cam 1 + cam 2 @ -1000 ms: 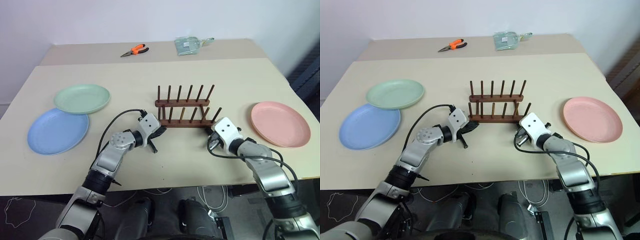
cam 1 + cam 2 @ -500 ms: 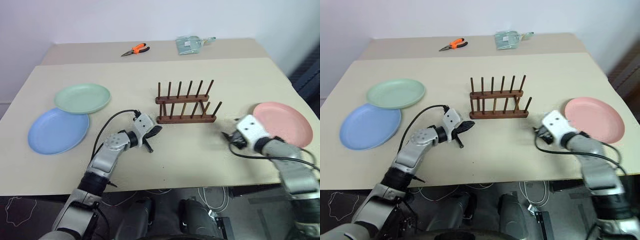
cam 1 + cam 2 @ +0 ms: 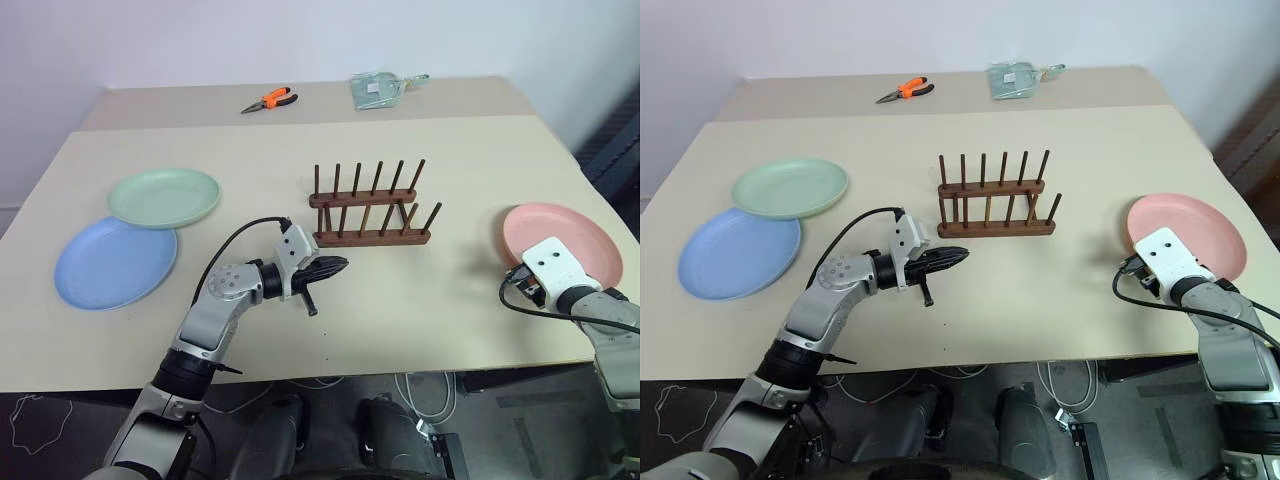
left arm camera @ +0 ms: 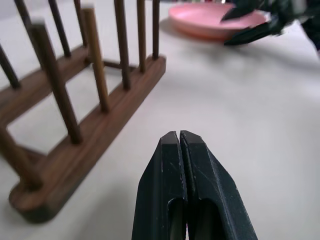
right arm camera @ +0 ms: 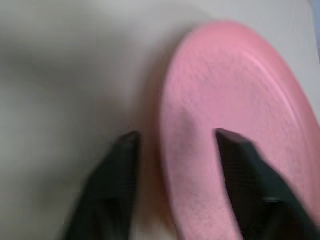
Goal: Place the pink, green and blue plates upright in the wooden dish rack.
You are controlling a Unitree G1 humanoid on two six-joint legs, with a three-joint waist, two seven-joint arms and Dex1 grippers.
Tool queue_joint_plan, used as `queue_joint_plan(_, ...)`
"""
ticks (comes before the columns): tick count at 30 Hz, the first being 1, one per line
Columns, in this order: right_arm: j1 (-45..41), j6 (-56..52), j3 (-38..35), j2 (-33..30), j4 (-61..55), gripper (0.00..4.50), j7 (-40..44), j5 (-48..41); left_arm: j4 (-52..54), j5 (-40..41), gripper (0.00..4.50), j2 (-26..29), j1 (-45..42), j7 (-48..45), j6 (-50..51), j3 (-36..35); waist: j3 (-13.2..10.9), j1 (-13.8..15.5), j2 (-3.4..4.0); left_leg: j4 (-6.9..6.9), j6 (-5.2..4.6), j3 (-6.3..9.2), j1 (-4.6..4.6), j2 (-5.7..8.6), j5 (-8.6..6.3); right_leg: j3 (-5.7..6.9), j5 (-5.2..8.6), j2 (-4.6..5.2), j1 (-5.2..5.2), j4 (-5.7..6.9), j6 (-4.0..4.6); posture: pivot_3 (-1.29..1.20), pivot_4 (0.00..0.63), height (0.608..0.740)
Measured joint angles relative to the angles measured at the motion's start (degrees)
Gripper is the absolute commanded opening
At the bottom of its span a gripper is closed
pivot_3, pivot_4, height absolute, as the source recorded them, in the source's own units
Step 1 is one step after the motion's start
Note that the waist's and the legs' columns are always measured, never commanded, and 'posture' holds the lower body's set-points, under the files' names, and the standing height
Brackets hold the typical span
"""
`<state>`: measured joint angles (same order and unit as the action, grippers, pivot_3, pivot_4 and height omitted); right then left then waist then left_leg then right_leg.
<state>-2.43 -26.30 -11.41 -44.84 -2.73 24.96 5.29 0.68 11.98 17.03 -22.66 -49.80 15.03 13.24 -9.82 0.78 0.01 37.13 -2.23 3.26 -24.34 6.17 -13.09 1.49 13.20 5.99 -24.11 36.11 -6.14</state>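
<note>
The wooden dish rack point(image 3: 370, 210) stands with nothing between its pegs at the table's middle. A pink plate point(image 3: 572, 238) lies flat at the right. My right gripper point(image 5: 175, 137) is at its near-left rim, open, with one finger point(image 5: 116, 172) over the table and the other over the plate, the rim between them. The green plate point(image 3: 165, 196) lies at the left, overlapping the far edge of the blue plate point(image 3: 115, 262). My left gripper point(image 3: 335, 266) is shut on nothing, just in front of the rack's left end, and points to the right.
Orange pliers point(image 3: 268, 100) and a clear packet point(image 3: 378, 89) lie on the farther table section. The table's right edge runs close behind the pink plate. A black cable point(image 3: 235, 240) loops over my left wrist.
My right arm swung right from the rack's near-right end to the pink plate, and its fingers opened. My left gripper drew back a little and turned rightward, still shut.
</note>
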Motion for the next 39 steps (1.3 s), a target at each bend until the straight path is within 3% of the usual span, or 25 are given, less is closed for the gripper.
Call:
queue_joint_plan(1, -0.29, -0.04, 0.3, 0.0, 0.44, 0.25, -0.07, 0.13, 0.28, 0.01, 0.0, 0.15, 0.05, -0.04, 0.32, 0.0, 0.0, 0.0, 0.0, 0.0, 0.0, 0.0, 0.0, 0.0, 0.0, 0.0, 0.0, -0.01, 0.0, 0.0, 0.0, 0.0, 0.15, 0.74)
queue_joint_plan(2, -0.57, -0.04, 0.66, 0.05, 0.71, 0.02, -0.15, 0.17, 0.46, 0.01, 0.0, 0.4, 0.14, -0.1, 0.51, -0.01, 0.0, -0.01, 0.0, 0.0, 0.0, 0.0, 0.0, 0.0, 0.0, 0.0, 0.0, 0.0, 0.0, 0.0, 0.0, 0.0, 0.15, 0.74)
queue_joint_plan(10, -3.94, 1.87, 0.71, 0.57, -1.34, 0.02, 0.28, -1.61, 2.21, 1.11, 0.0, 2.04, 1.91, -0.18, 1.6, -0.81, -0.05, -0.26, 0.09, 0.01, 0.0, -0.03, 0.0, -0.01, 0.0, -0.05, 0.0, -0.04, -0.05, 0.03, 0.0, 0.0, 0.15, 0.74)
queue_joint_plan(14, -13.26, 0.6, -4.51, 4.7, -11.3, 0.02, 4.3, -15.09, 4.05, 2.5, 0.0, 2.98, 2.43, -0.23, 2.1, -1.85, -0.11, -0.5, 0.16, -0.02, 0.0, 0.01, 0.0, -0.04, 0.0, -0.17, -0.01, -0.1, -0.13, 0.05, 0.0, 0.0, 0.15, 0.74)
queue_joint_plan(18, -23.92, -9.99, -10.74, 9.27, -22.18, 0.02, 5.2, -37.39, 4.65, 4.21, 0.0, 3.17, 3.32, -0.28, 2.17, -3.16, -0.11, 0.22, 0.08, -0.01, -0.02, 0.19, -0.04, -0.02, -0.02, -0.16, -0.01, -0.1, -0.08, -0.07, 0.01, 0.0, 0.15, 0.74)
queue_joint_plan(23, -26.38, -19.9, -12.09, 14.11, -23.96, 0.02, 2.27, -57.4, 6.25, 5.77, 0.0, 2.95, 4.07, -0.23, 3.0, -3.53, -0.11, 0.55, 0.07, 0.01, -0.1, 0.17, -0.08, 0.07, -0.07, -0.27, -0.01, -0.04, -0.03, -0.17, 0.01, 0.0, 0.15, 0.74)
queue_joint_plan(28, -27.47, -21.59, -12.09, 14.65, -21.07, 0.02, -0.5, -64.6, 6.87, 6.07, 0.0, 2.8, 4.56, 0.28, 3.15, -3.29, -0.11, -0.02, 0.08, 0.0, -0.09, 0.13, -0.08, 0.05, -0.07, -0.31, -0.01, -0.06, -0.1, -0.08, 0.01, 0.0, 0.15, 0.74)
queue_joint_plan(39, -27.82, -22.27, -12.0, 13.98, -10.12, 0.02, 1.02, -70.61, 9.1, 6.17, 0.0, 3.32, 6.39, 0.9, 3.52, -3.2, -0.11, -0.09, 0.09, -0.02, -0.1, 0.03, -0.08, 0.02, -0.07, -0.41, -0.01, -0.08, -0.18, -0.03, 0.01, 0.0, 0.15, 0.74)
